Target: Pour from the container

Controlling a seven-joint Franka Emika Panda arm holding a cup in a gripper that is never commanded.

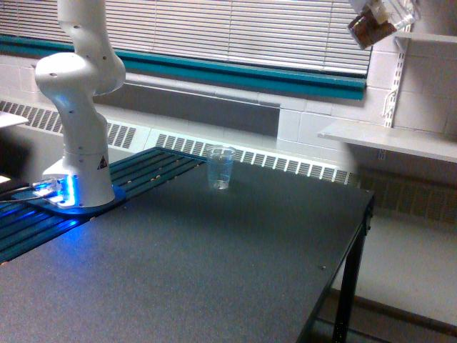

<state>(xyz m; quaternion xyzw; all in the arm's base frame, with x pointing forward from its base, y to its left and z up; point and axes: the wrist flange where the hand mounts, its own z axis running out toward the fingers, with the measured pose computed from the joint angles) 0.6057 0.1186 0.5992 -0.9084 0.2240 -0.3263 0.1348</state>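
A: Where is the cup [373,27]?

B: High in the top corner on the exterior view's right, well above the bench [214,271] and out past its far edge. It is tilted, with its round rim cut by the frame edge. Something brown sits inside it.

A: And the hand [394,10]?

B: Only a pale, blurred bit of it shows at the very top of the frame, just above the cup. It sits right against the cup, but whether the fingers are clamped on it I cannot tell; the blur and the frame edge hide that.

A: What stands on the bench?

B: A taller clear tumbler [221,168], upright, near the back edge, alone on the dark top. It looks empty, though it is small in the view. It is well apart from the cup, which hangs far up and toward the exterior view's right of it.

A: The arm?

B: Its white base [80,153] stands at the bench's corner on the exterior view's left, with blue light glowing at its foot. The column rises out of the top of the frame.

A: Behind?

B: Window blinds [235,32], a teal sill, and white shelves [389,139] on the exterior view's right.
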